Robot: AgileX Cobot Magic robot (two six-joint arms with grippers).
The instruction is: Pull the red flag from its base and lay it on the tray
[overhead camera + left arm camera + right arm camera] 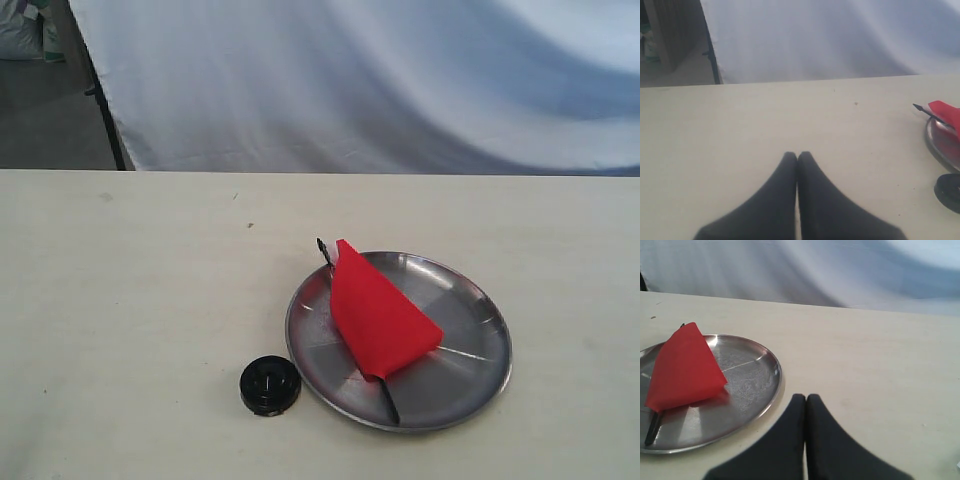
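The red flag (380, 312) lies flat across the steel tray (470, 345), its black pole running from a pointed tip past the far-left rim to the near rim. The round black base (270, 385) stands empty on the table just left of the tray. Neither gripper shows in the exterior view. My left gripper (797, 155) is shut with nothing in it, over bare table, with the flag (946, 112), tray (940, 145) and base (950, 190) off to its side. My right gripper (806, 397) is shut and empty beside the tray (747, 375) holding the flag (685, 367).
A pale wooden table (130, 300) carries everything. A white cloth backdrop (380, 80) hangs behind its far edge, with a dark stand leg (105, 100) at the back left.
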